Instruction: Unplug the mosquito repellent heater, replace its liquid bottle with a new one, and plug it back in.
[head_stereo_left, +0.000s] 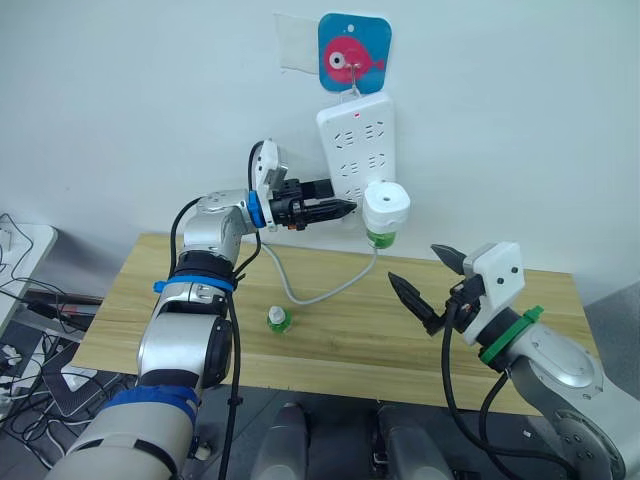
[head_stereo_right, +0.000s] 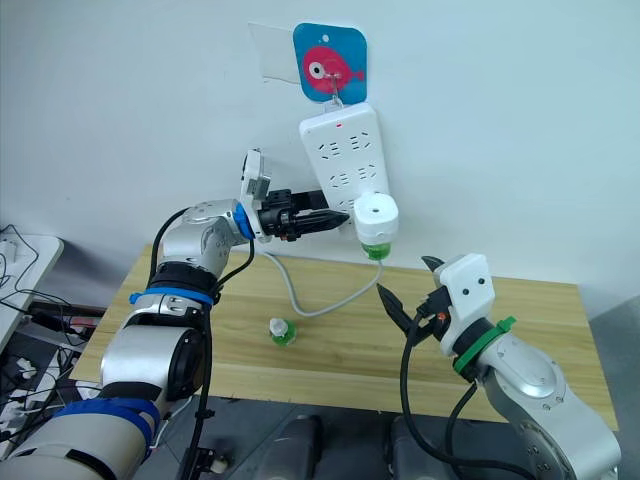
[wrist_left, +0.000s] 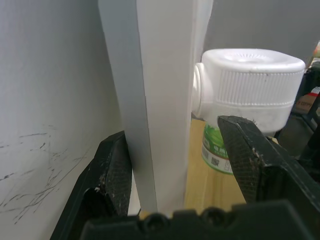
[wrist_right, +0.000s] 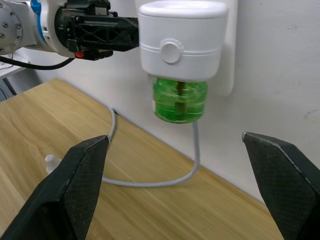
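Still plugged in, the mosquito repellent heater (head_stereo_left: 386, 204) sits low on the power strip (head_stereo_left: 356, 150), its green bottle (head_stereo_left: 379, 238) hanging beneath.
Left gripper (head_stereo_left: 338, 211), fingers apart around the strip's edge, is just beside the heater; right gripper (head_stereo_left: 430, 280), spread wide and empty, waits below it and farther off.

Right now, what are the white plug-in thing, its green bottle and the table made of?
The heater looks like smooth, slightly glossy white plastic, ridged around its cap. Its bottle seems clear green plastic, since a wick shows through. The table looks like pale wood with visible grain, possibly laminate.
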